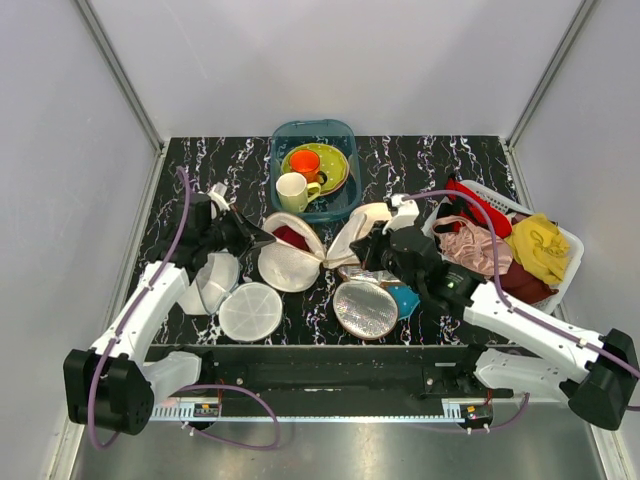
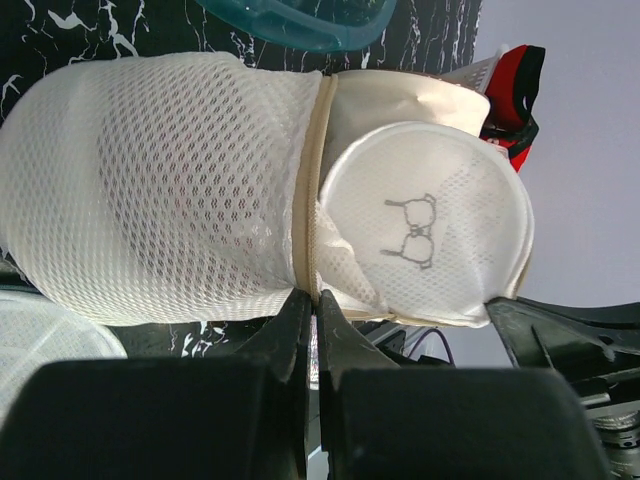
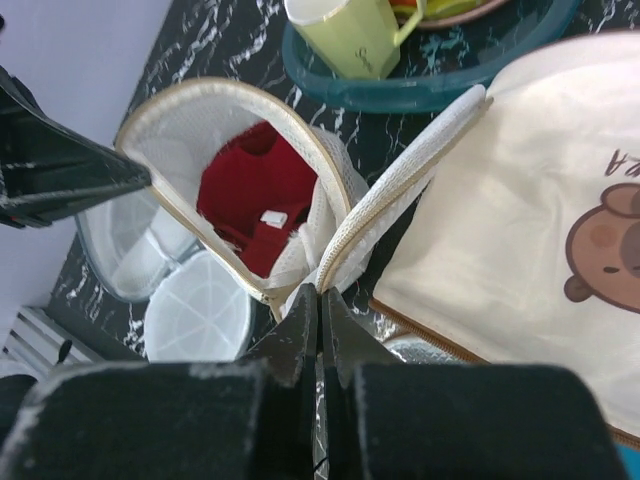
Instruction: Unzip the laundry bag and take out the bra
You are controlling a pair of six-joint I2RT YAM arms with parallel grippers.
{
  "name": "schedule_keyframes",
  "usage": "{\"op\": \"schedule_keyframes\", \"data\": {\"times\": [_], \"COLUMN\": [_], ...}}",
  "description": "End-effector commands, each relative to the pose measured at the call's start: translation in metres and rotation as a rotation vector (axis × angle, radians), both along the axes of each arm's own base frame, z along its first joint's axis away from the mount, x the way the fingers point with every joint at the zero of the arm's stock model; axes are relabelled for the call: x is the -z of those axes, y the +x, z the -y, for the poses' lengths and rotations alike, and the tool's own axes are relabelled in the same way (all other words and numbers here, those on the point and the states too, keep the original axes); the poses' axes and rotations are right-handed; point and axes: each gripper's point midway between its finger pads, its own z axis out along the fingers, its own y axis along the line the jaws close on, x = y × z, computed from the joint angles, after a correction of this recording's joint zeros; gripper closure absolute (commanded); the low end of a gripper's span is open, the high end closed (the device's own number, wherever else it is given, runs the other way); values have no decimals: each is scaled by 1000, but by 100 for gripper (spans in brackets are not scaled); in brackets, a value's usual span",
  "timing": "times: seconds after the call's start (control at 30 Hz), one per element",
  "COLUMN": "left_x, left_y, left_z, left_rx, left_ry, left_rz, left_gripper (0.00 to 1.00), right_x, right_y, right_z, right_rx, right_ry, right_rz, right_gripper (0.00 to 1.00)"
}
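the laundry bag (image 2: 180, 190) is held up by both claws over the middle of the desk (image 1: 200, 160), just beside a cream bag (image 3: 500, 200). its zip (image 2: 313, 190) is open wide on the side the right wrist sees. the bra (image 3: 255, 185) sits dark red inside the mouth, none of it out yet. the left claw (image 2: 314, 302) is clenched on the zip seam of the bag. the right claw (image 3: 320, 298) is clenched on the edge of the opened lid; whether it has the puller itself i cannot tell.

the bag looks like light, floppy mesh that will slide and fold rather than resist. so one claw should keep hold of the stiffer zip band while the other goes in. the bra looks soft and light, with springy cups and thin straps likely to snag on zip teeth or mesh. the best hold, i judge, is the fold of fabric by the pale label (image 3: 272, 216) near the mouth, or a cup edge, not a strap.
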Motion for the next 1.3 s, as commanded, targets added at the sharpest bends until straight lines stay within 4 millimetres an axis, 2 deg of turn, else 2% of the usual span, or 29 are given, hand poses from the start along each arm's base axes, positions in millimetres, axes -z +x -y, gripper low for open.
{"op": "schedule_keyframes", "data": {"times": [0.0,0.13,0.17,0.3,0.33,0.37,0.43,0.57,0.6,0.63,0.67,0.73,0.8,0.83,0.9,0.97,1.0,1.07,1.2,1.23,1.27], "left_x": [-31,-39,-41,-40,-41,-39,-41,-61,-66,-84,-94,-116,-125,-126,-126,-119,-117,-108,-89,-86,-85], "left_y": [8,10,9,8,7,6,5,8,10,13,17,21,24,24,25,22,21,16,12,11,10], "left_z": [-6,-8,-8,-7,-7,-8,-8,-5,-6,-5,-7,-8,-10,-9,-8,-3,-1,2,-1,-1,-1], "left_rx": [-23,-18,-12,-8,-9,-9,-13,13,13,15,12,8,12,20,39,80,98,138,149,154,155], "left_ry": [-10,3,3,2,1,0,-3,-3,3,1,11,25,48,52,54,45,42,51,85,85,83], "left_rz": [109,134,136,131,134,130,134,174,179,225,262,340,399,415,435,426,431,436,400,396,395], "left_gripper": [100,100,100,100,100,100,100,100,100,100,100,100,100,100,100,100,100,100,100,100,100], "right_x": [-39,-61,-76,-97,-103,-101,-113,-98,-81,-76,-67,-62,-50,-41,-34,-26,-15,-8,-24,-40,-46], "right_y": [10,19,21,26,27,26,25,24,22,20,16,7,4,2,1,0,-4,-5,-2,0,1], "right_z": [10,6,4,-1,2,4,11,17,20,19,19,13,13,15,14,6,4,2,9,8,8], "right_rx": [73,66,63,51,57,59,89,91,87,76,60,9,13,19,31,11,-11,-21,-12,-14,-23], "right_ry": [67,44,59,60,71,67,107,50,0,-6,-14,9,37,41,74,60,28,-5,-21,-10,-30], "right_rz": [107,163,188,256,275,279,320,306,260,248,232,218,188,170,138,92,49,13,67,96,119], "right_gripper": [100,100,100,100,100,100,100,100,100,100,100,100,100,100,100,69,53,29,23,23,24]}}
